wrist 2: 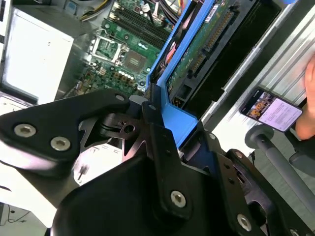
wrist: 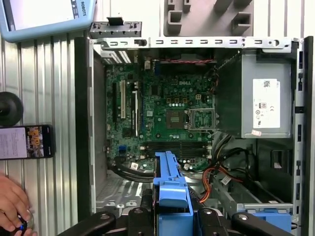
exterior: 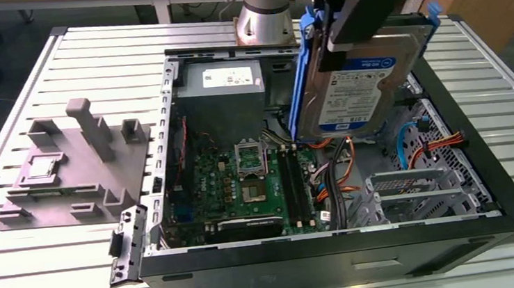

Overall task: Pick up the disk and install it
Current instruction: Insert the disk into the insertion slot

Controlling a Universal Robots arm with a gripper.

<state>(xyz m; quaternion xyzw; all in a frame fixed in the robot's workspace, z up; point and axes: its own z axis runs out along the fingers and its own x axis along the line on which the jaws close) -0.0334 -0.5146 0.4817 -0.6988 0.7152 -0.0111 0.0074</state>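
The disk (exterior: 355,90), a silver drive with a white-and-blue label and blue side rails, hangs tilted on edge above the open computer case (exterior: 341,248), over its right half in the exterior view. My gripper (exterior: 345,35) is shut on its upper end. In the second wrist view the black fingers (wrist 2: 160,132) clamp the blue rail, and the disk's green circuit side (wrist 2: 206,44) runs away from them. The first wrist view looks down past the blue rail (wrist: 170,187) into the case, with my gripper (wrist: 170,219) around it.
Inside the case lie the motherboard (exterior: 241,180), a grey power-supply box (exterior: 219,84), orange cables (exterior: 340,178) and a metal drive cage (exterior: 411,193). A grey plastic fixture (exterior: 72,167) stands on the slatted table. A hand (wrist: 10,204) and a phone (wrist: 24,142) are beside the case.
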